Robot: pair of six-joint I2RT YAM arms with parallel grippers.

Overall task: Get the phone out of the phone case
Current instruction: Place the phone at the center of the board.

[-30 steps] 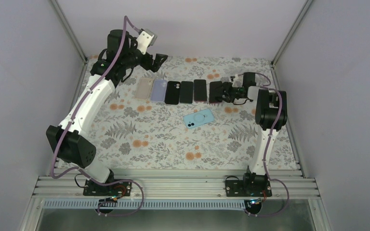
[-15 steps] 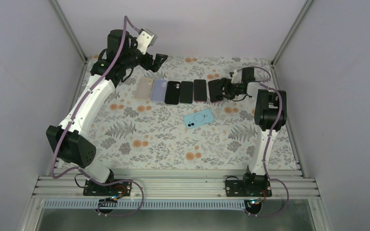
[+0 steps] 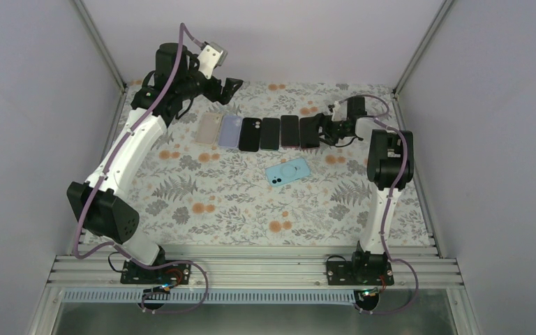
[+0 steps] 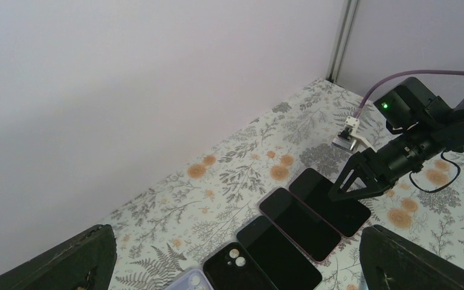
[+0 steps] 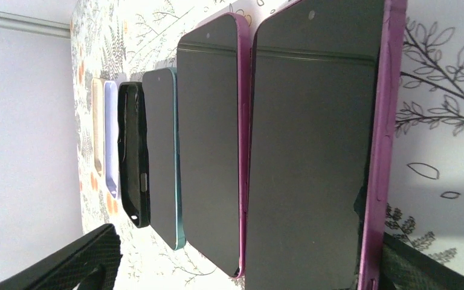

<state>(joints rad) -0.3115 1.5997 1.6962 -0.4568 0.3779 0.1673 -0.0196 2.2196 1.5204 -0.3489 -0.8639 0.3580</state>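
The right gripper point(image 3: 324, 130) is spreading wider than before over the purple-edged phone point(image 5: 314, 139) ending the row, the left gripper point(image 3: 229, 86) hanging wide apart.

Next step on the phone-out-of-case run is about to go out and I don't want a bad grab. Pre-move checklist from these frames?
1. The right gripper is open: ok, fingers spread wide.
2. It holds nothing: ok. The purple-edged phone lies flat at the row's right end.
3. Contact with that phone: cannot tell.
4. Room beside it: not ok. The pink-edged phone lies close alongside.
5. The left gripper is open and clear of the row: ok.
6. The light blue case lies apart from the row, clear of both arms: ok.
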